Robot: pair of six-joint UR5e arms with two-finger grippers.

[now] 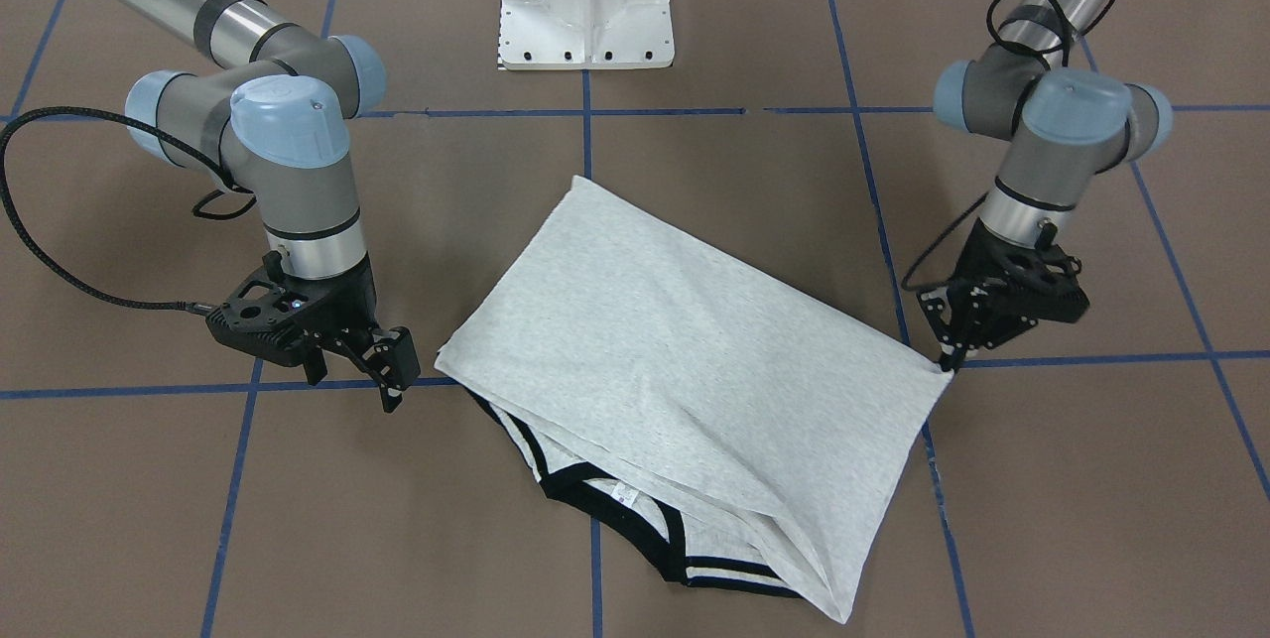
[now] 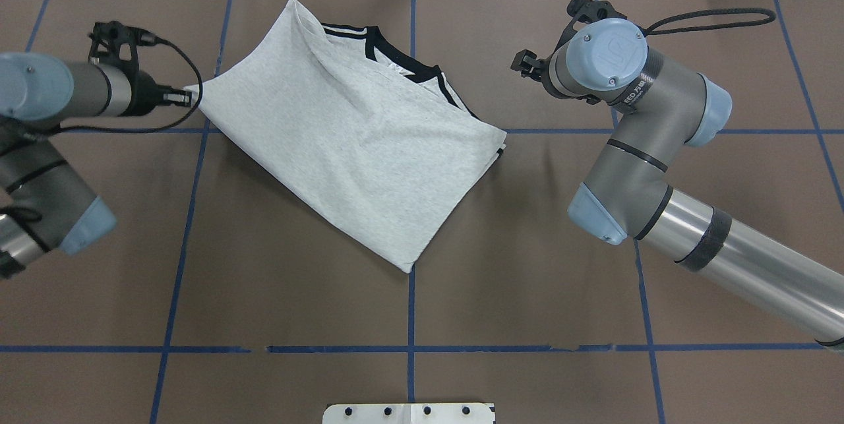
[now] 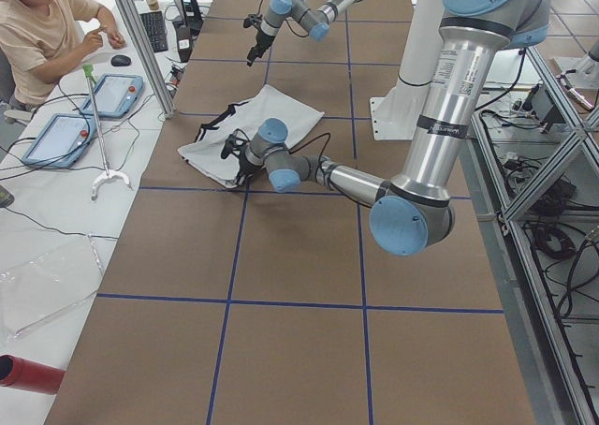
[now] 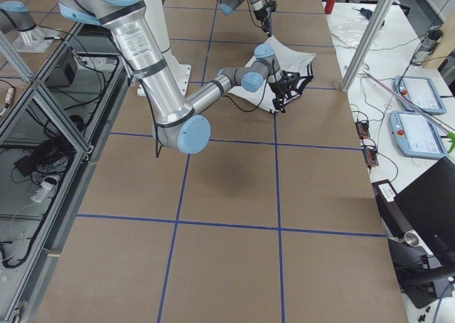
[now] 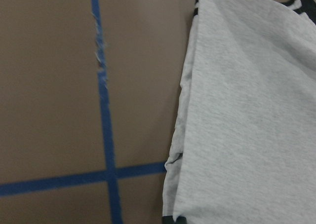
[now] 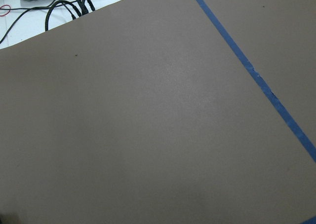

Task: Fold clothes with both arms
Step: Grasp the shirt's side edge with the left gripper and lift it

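Crossing the matte brown table (image 1: 1091,519) are blue tape lines (image 1: 585,142) in a grid, and the white base (image 1: 585,13) stands behind both grippers. A black braided cable (image 1: 60,251) loops out beside the right arm (image 1: 248,33). In the left side view an operator (image 3: 42,32) sits off the table's edge with two pendants (image 3: 117,93) before him. The left gripper (image 1: 950,358) has its jaws closed to a point on one corner of the shirt (image 1: 675,340), the cloth drawn to a small peak at the tips. From there the shirt spreads flat on the table toward the right gripper (image 1: 387,372), which hovers just beside the opposite corner, apart from it, jaws parted and holding nothing; its wrist camera shows table, tape, and cables and a device's edge beyond the table. The shirt is soft heather-grey knit, folded into a rough slanted rectangle with shallow creases. Black collar trim (image 1: 595,497) and a black-striped cuff (image 1: 734,574) peek out from under the top layer on the side away from the base.
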